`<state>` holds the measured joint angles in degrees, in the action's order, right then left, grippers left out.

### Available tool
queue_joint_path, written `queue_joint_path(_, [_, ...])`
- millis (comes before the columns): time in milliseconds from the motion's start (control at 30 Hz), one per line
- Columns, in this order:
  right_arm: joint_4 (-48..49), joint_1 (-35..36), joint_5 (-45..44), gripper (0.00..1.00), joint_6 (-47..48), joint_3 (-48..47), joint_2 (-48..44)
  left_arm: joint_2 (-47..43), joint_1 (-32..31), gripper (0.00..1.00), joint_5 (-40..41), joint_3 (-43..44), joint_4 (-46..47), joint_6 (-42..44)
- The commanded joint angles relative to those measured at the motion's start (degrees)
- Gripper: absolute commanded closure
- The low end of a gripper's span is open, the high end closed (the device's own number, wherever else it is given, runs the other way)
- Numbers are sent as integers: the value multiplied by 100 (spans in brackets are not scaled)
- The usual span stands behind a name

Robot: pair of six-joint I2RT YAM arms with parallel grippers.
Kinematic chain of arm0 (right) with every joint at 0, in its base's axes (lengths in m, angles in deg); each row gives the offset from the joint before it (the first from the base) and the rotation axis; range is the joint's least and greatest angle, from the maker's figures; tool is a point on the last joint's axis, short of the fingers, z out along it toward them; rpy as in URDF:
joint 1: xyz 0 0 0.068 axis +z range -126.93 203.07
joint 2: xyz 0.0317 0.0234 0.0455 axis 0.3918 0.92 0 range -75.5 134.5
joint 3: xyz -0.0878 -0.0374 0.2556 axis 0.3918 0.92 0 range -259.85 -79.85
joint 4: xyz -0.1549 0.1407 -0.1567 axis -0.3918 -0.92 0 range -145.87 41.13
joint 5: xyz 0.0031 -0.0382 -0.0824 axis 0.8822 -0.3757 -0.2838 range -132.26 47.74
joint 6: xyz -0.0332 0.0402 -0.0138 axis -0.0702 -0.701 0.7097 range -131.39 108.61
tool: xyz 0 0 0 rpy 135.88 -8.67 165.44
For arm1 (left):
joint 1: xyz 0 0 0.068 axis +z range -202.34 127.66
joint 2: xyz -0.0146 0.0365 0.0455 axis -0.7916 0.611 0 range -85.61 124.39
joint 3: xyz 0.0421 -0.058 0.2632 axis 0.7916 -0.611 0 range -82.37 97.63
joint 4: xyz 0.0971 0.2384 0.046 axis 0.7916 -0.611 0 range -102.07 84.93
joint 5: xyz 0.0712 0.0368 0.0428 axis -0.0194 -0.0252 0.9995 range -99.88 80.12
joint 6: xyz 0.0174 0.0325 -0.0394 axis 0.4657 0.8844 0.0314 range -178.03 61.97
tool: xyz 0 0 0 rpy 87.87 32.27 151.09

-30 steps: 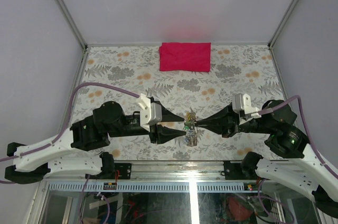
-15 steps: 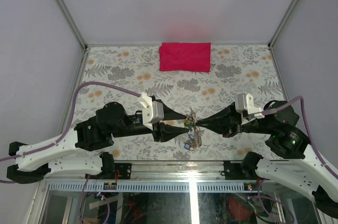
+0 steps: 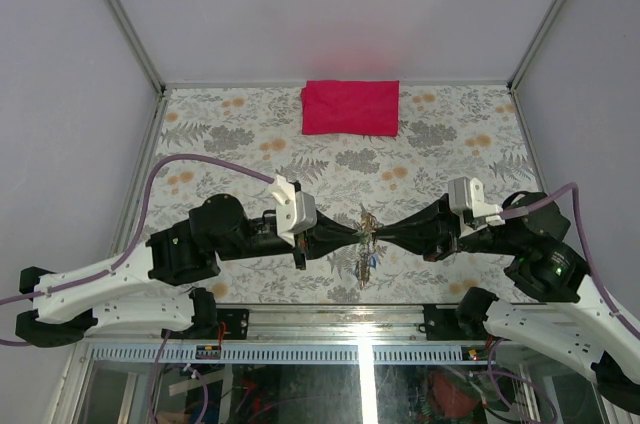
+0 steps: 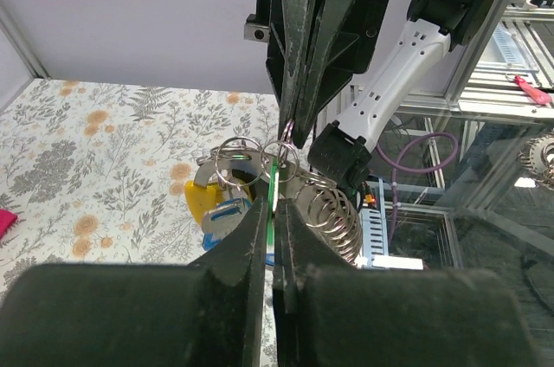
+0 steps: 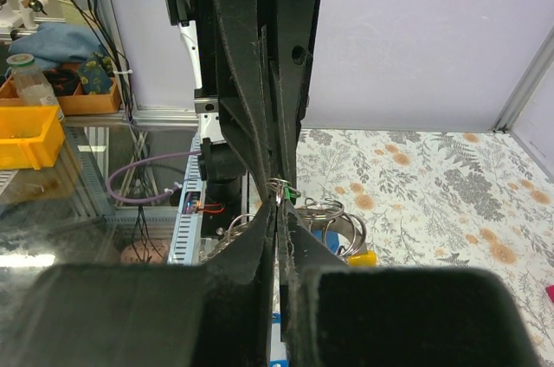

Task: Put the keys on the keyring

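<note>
Top external view has both arms nose to nose over the near part of the bench (image 3: 220,144). The left gripper (image 3: 350,234) and right gripper (image 3: 384,235) meet tip to tip, and the keys (image 3: 364,262) dangle in a small bunch between and just below them, apparently lifted clear of the floral surface. The red cloth (image 3: 350,107) lies well apart at the far edge.

From the left wrist I see my left gripper clenched on a thin green sliver, which I take to be the green key (image 4: 273,187) seen edge-on. Just beside it hang the loops of the keyring (image 4: 247,159), with a yellow tag (image 4: 201,198) and a blue tag (image 4: 227,214) under them. The right gripper is clenched too, its tips at the top of those loops. I judge it pinches the keyring, though the contact is too small to be sure.

I read this as the threading step. Next I need the right side holding steady while the left works the green key's hole along the wire with small, slow turns.
</note>
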<state>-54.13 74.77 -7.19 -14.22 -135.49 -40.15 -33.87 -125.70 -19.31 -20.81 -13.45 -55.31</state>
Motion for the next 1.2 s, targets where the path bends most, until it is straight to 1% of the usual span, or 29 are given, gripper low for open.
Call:
queue_joint_path(0, [569,1,-126,100,-40,-70,-105,-60,4,100,77,17,281,-15])
queue_joint_path(400, [509,5,-193,100,-29,-33,-160,-342,8,100,438,302,-304,148])
queue_joint_path(667, [501,4,-321,100,-39,-28,-172,-378,4,100,397,384,-471,165])
queue_joint_path(833, [565,6,-535,100,-92,-35,-226,-317,-4,100,196,449,-657,219])
queue_joint_path(967, [781,5,-220,100,-267,-63,-160,-147,0,100,128,508,-801,204])
queue_joint_path(1167, [975,3,382,100,-442,-98,-110,-83,-2,100,417,459,-660,152])
